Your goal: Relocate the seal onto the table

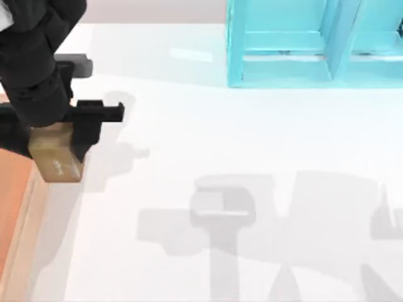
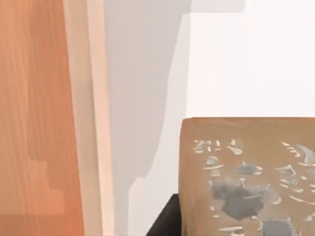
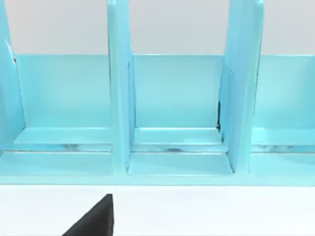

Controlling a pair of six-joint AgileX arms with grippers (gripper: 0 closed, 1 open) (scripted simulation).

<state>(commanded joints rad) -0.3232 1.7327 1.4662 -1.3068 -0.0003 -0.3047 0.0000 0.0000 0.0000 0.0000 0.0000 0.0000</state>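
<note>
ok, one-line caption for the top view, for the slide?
Left hand holds the seal beside the wooden tray, above the white table.

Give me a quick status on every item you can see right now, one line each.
seal: held in the left claw, just past the tray's edge, marked face toward the wrist camera.
tray: at the table's left side, nothing visible on it.
table: seal apparently not set down on it yet.
shelf unit: upright at the back, visible compartments empty.
right claw: facing the shelf unit.
</note>
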